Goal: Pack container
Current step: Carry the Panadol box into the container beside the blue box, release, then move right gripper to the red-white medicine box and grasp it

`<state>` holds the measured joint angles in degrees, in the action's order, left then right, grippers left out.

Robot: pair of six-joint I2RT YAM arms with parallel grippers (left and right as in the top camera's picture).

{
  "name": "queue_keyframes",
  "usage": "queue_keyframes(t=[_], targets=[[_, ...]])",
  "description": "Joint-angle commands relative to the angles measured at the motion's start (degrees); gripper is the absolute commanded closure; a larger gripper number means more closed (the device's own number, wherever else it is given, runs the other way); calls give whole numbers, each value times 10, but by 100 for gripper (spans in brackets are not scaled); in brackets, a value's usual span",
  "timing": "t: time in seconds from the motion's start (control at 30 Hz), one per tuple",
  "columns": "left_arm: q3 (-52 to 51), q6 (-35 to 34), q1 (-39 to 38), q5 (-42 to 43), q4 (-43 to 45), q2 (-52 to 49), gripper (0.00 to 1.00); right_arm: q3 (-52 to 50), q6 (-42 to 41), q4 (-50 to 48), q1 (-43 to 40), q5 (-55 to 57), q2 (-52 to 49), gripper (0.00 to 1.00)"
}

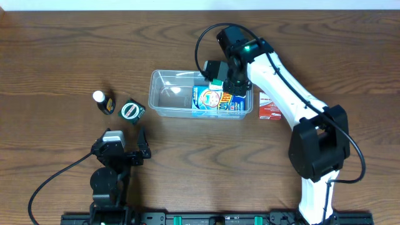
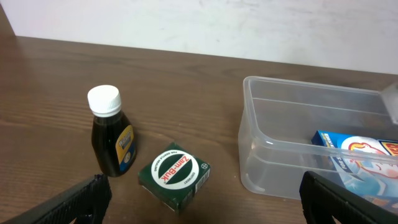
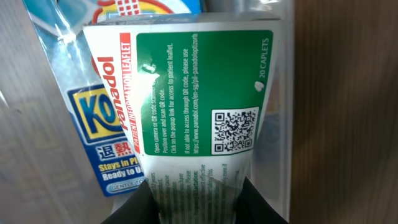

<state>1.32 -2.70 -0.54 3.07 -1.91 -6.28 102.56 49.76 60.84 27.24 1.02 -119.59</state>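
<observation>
We log container [image 1: 152,94] mid-counter, blue pack [image 1: 209,101] inside toward 3 o'clock; right jaws clamped on Panadol box [image 3: 186,106] over it | left jaws apart at 7 o'clock; bottle [image 1: 103,102], green box [image 1: 131,111] at 9 o'clock

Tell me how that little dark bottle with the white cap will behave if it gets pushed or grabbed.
The bottle stands upright, taller than its base is wide, so a push near the white cap would probably tip it. It looks rigid and glossy, perhaps slippery to pinch. The dark contents suggest some weight.
</observation>
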Motion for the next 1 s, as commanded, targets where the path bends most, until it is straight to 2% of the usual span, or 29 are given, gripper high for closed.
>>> queue_keyframes(t=[0.0, 0.17, 0.4, 0.5, 0.63, 0.77, 0.83, 0.97], targets=[[-11, 10, 2, 8, -17, 1, 2, -2, 46, 0, 1, 10, -21, 75], [-11, 10, 2, 8, -17, 1, 2, -1, 51, -15, 2, 34, -21, 59], [-11, 10, 2, 8, -17, 1, 2, 45, -9, -23, 5, 73, 12, 53], [-11, 10, 2, 8, -17, 1, 2, 72, -80, -23, 6, 74, 40, 48], [-11, 10, 3, 8, -17, 1, 2, 81, -200, -21, -6, 74, 87, 30], [-11, 10, 2, 8, -17, 1, 2, 81, -373, 11, -49, 73, 113, 20], [-11, 10, 2, 8, -17, 1, 2, 80, -454, 47, -87, 59, 111, 21], [-11, 10, 3, 8, -17, 1, 2, 51, -550, 113, -171, -24, 98, 26]])
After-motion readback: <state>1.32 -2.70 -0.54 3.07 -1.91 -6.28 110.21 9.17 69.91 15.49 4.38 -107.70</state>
